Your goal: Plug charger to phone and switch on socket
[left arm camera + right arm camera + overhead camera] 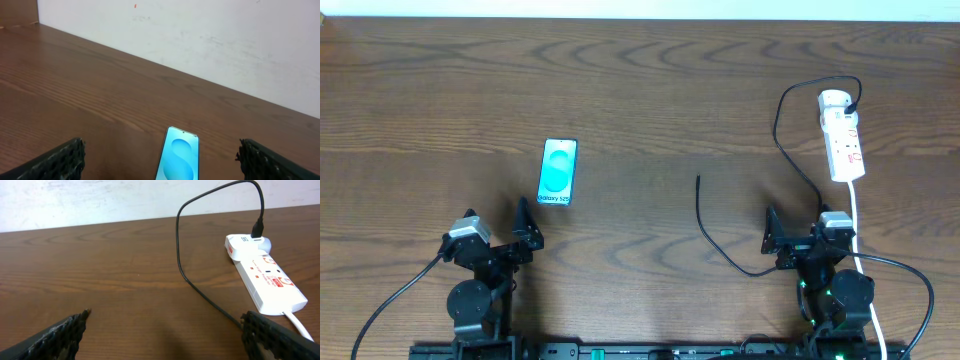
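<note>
The phone lies flat on the table left of centre, cyan screen up; it also shows in the left wrist view, just ahead between the fingers. The charger cable runs from the far end of the socket in a loop down the table, and its free plug tip lies near the middle. In the right wrist view the cable and socket lie ahead to the right. My left gripper is open and empty near the front edge. My right gripper is open and empty.
The socket's thick white cord runs down the right side past my right arm. A pale wall stands behind the table's far edge. Thick black robot cables trail off at the front corners.
</note>
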